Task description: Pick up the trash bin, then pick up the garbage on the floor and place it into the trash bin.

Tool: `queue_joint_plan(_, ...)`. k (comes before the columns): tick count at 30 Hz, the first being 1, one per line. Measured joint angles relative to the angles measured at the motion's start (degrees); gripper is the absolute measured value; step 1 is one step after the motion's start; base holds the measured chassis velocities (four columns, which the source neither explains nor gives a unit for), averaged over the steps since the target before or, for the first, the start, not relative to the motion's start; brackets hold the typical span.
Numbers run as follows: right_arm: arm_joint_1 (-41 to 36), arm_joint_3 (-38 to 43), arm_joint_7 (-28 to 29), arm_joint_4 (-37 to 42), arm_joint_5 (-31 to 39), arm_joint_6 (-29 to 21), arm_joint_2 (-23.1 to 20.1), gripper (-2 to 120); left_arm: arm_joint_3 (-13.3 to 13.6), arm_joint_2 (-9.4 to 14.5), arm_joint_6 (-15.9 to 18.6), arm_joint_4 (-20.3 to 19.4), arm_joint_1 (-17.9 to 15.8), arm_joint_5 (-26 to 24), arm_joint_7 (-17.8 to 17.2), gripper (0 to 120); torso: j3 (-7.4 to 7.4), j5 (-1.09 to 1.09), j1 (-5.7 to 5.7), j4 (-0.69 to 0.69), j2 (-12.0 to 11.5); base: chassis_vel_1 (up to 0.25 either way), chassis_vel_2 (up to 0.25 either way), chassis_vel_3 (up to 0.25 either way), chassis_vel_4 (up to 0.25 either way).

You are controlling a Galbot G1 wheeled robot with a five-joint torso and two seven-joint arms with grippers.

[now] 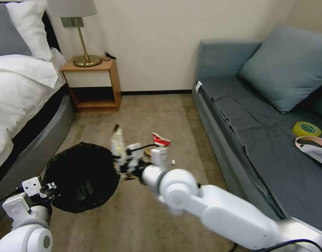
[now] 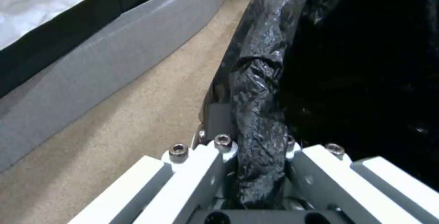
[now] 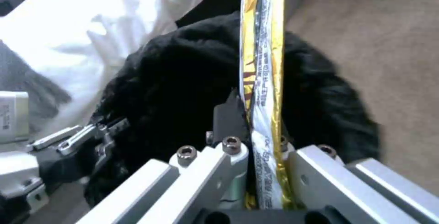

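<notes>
The trash bin (image 1: 82,176), its black bag spilling over the rim, hangs just above the carpet at the left. My left gripper (image 1: 49,189) is shut on its near rim; in the left wrist view the crinkly bag edge (image 2: 258,114) runs between the fingers. My right gripper (image 1: 124,162) is shut on a yellow-gold snack wrapper (image 1: 117,141), which stands upright at the bin's right edge. In the right wrist view the wrapper (image 3: 263,62) hangs over the bin's dark opening (image 3: 183,80). A crushed red-and-white carton (image 1: 160,140) lies on the floor beyond the right wrist.
A bed (image 1: 24,98) flanks the left side, with a wooden nightstand (image 1: 92,84) and lamp behind. A grey sofa (image 1: 259,133) fills the right, with a tape roll (image 1: 306,128) on it. Between them lies carpet (image 1: 140,217).
</notes>
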Motion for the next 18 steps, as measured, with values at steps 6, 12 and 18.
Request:
queue_joint_plan(6,3.5,-5.2,0.3,-5.7,-0.9,0.4,4.2,0,0.5,-0.4,-0.1,-0.5,0.2,0.6,0.0,1,0.0,0.0,0.0,-0.01,0.0,0.0,0.0,0.0,0.0)
queue_joint_plan(12,8.3,-10.1,0.3,-10.4,-2.2,0.4,6.7,0,1.1,-0.7,-0.1,-0.7,0.1,1.2,0.1,1,0.0,0.0,0.0,-0.01,0.0,0.0,0.0,0.0,0.0)
queue_joint_plan(18,13.5,-15.4,0.0,-14.9,-2.8,0.4,9.0,0,1.8,-1.0,-0.4,-0.1,-0.5,1.9,0.2,1,0.0,0.01,0.0,-0.01,0.0,0.0,0.0,0.0,0.0)
